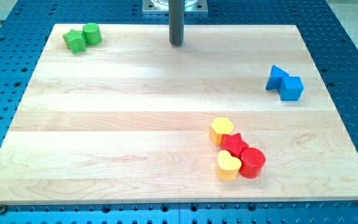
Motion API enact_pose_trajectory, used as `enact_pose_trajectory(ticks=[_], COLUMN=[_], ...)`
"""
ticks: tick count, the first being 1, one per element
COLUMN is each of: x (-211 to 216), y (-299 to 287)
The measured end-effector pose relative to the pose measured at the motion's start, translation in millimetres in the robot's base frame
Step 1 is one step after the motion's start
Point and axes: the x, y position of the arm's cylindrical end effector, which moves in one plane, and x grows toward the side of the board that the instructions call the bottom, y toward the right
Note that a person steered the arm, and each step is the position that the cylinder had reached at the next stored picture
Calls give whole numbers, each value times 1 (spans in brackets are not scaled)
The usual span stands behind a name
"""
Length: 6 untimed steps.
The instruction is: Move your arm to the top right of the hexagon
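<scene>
While no writing shows, my tip (176, 43) far from the yellow hexagon (221, 131); no claw.

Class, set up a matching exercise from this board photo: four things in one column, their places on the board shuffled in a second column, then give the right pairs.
Things:
1. green star
2. blue cube
3. yellow hexagon
4. my tip

Places:
A. the view's right edge, beside the blue triangle
B. the view's top, near the middle
C. the view's top left corner
D. lower right of centre, touching the red star

Pairs: 1-C, 2-A, 3-D, 4-B
</scene>
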Motion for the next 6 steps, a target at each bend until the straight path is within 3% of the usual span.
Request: enact_pose_trajectory(ticks=[2,4,5,6], x=[23,123,191,226], y=[3,25,100,131])
